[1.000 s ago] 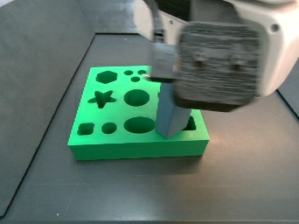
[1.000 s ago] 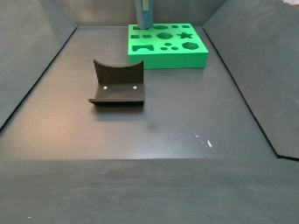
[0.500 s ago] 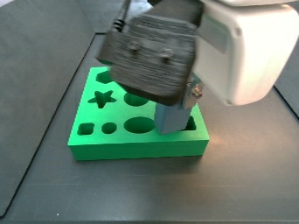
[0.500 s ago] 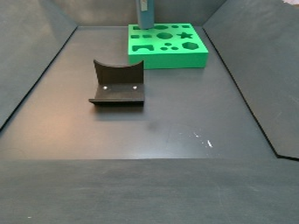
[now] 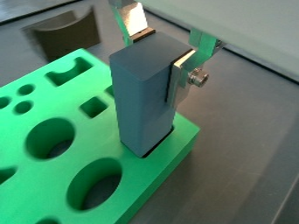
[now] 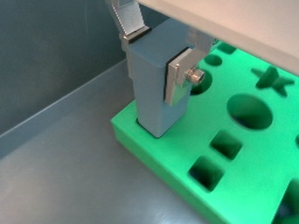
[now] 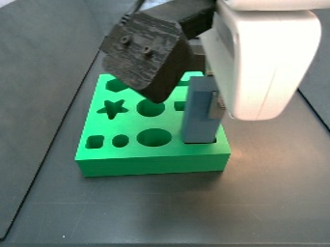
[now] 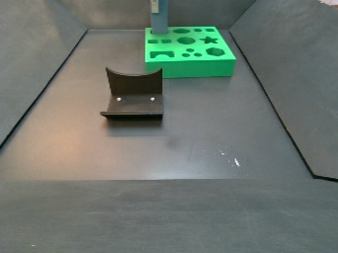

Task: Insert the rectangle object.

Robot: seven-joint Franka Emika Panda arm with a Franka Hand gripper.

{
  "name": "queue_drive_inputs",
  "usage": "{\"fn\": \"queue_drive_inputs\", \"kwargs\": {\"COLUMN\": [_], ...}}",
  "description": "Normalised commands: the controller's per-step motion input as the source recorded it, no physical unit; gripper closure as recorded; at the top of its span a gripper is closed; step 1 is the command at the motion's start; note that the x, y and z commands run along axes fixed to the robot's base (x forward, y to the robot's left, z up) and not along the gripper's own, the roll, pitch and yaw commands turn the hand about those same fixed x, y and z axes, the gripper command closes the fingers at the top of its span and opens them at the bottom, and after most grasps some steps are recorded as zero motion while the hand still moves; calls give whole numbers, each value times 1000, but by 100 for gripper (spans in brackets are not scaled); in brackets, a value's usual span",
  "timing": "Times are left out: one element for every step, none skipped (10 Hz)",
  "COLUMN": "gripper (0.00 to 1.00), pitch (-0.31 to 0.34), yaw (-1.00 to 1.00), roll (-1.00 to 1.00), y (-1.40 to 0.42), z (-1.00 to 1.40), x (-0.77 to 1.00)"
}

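The gripper (image 5: 163,48) hangs over a corner of the green board (image 5: 70,149), right above the rectangle object (image 5: 146,96). In both wrist views the 2 fingers (image 5: 132,19) stand on either side of the block's upper end: they are closed on the block, 1 plate lying against each of 2 opposite faces.

The rectangle object (image 6: 158,79) is a slim grey-blue block with plain matte faces. It stands upright with its lower end down in a slot at the board's corner, and most of its length rises above the green surface. In a side view it (image 7: 200,111) stands at the right near corner of the board (image 7: 129,145), partly behind the arm's large white housing and a dark ribbed part of the wrist.

The board carries cut-outs of several shapes: a star (image 7: 114,107), round holes (image 7: 153,139) and small square ones (image 6: 229,143). In a wrist view 2 large round holes (image 5: 47,140) lie near the block.

In a side view the board (image 8: 199,54) sits at the far end of the dark table (image 8: 172,168), with the block (image 8: 157,18) at its far left corner under the arm. The fixture (image 8: 132,94) stands well apart from the board, nearer the middle of the table.
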Motion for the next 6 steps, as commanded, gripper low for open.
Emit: {"fn": "queue_drive_inputs", "kwargs": {"gripper": [100, 100, 100, 100, 100, 100], "pitch": [-187, -264, -336, -344, -244, -139], "yaw": [97, 0, 0, 0, 0, 0], "roll": [-31, -60, -107, -116, -147, -71], "y": [0, -9, 0, 0, 0, -9], "z": [-791, -717, -540, -506, -626, -666], "x": [183, 0, -77, -114, 0, 231]}}
